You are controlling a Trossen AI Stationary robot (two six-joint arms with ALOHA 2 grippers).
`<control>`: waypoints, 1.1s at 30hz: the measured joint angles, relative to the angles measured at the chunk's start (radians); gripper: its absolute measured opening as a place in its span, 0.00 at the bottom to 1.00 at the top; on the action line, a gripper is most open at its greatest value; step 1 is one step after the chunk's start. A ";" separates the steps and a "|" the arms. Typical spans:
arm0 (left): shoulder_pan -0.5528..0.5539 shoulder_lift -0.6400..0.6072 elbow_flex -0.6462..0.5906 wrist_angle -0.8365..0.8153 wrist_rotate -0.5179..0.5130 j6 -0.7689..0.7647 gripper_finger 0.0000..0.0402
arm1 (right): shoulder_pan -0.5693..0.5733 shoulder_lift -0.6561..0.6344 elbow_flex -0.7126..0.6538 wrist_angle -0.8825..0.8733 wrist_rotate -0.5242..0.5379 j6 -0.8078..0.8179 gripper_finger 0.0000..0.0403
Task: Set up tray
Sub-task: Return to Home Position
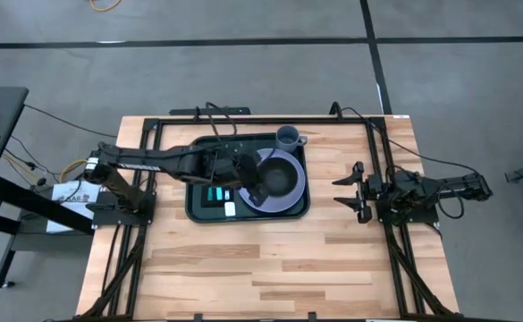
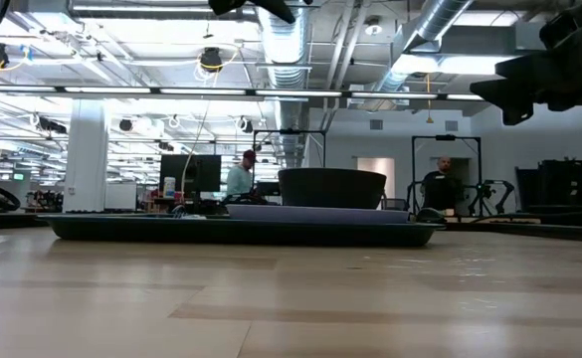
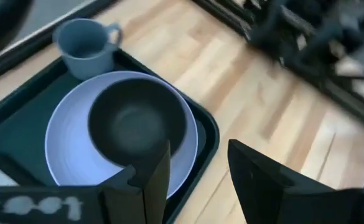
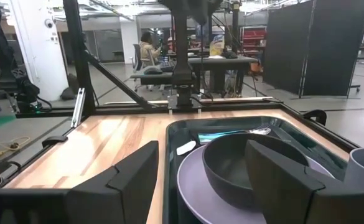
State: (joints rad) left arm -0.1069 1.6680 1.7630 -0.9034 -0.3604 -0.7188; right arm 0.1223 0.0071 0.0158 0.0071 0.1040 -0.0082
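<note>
The dark green tray (image 1: 198,207) lies on the wooden table, toward its far edge. In it, a black bowl (image 1: 279,177) sits on a lavender plate (image 1: 290,202), and a grey-blue mug (image 1: 288,137) stands in the tray's far right corner. Teal-handled cutlery (image 1: 216,192) and a small white piece (image 1: 230,208) lie in the tray's left half. My left gripper (image 3: 197,168) is open above the tray, over the near edge of the plate and bowl (image 3: 138,121), and touches nothing. My right gripper (image 1: 343,192) is open and empty, to the right of the tray.
A black frame (image 1: 154,125) runs around the table's far edge and both sides. Bare wood (image 1: 261,268) lies between the tray and the table's near edge. People sit and stand in the room beyond the table (image 2: 241,179).
</note>
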 joint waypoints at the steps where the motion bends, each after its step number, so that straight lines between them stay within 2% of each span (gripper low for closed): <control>1: -0.005 0.000 -0.011 0.007 0.011 0.038 0.37 | 0.000 0.000 0.000 0.000 0.000 0.000 0.57; 4: -0.026 -0.015 -0.076 0.060 0.075 0.158 0.37 | 0.000 0.000 0.000 0.000 0.000 0.000 0.57; 6: -0.042 -0.043 -0.154 0.153 0.139 0.230 0.37 | 0.000 0.000 0.000 0.000 0.000 0.000 0.57; 12: -0.100 -0.152 -0.473 0.454 0.287 0.377 0.37 | 0.000 0.000 0.000 0.000 0.001 0.000 0.57; 15: -0.133 -0.227 -0.639 0.627 0.304 0.396 0.37 | 0.000 0.000 0.000 -0.001 0.002 0.000 0.57; 20: -0.206 -0.368 -0.967 1.057 0.305 0.408 0.37 | 0.000 0.000 0.001 0.000 0.002 0.000 0.57; 23: -0.234 -0.425 -1.093 1.245 0.316 0.384 0.37 | 0.000 0.000 0.001 0.000 0.002 0.000 0.57; 28: -0.256 -0.572 -1.265 1.368 0.362 0.373 0.37 | 0.000 0.000 0.001 -0.001 0.002 0.000 0.57; 33: -0.264 -0.761 -1.425 1.378 0.365 0.376 0.37 | 0.000 0.000 0.001 0.000 0.002 0.000 0.57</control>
State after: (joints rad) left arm -0.3709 0.9073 0.3378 0.4744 0.0047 -0.3425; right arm 0.1222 0.0071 0.0166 0.0067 0.1059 -0.0079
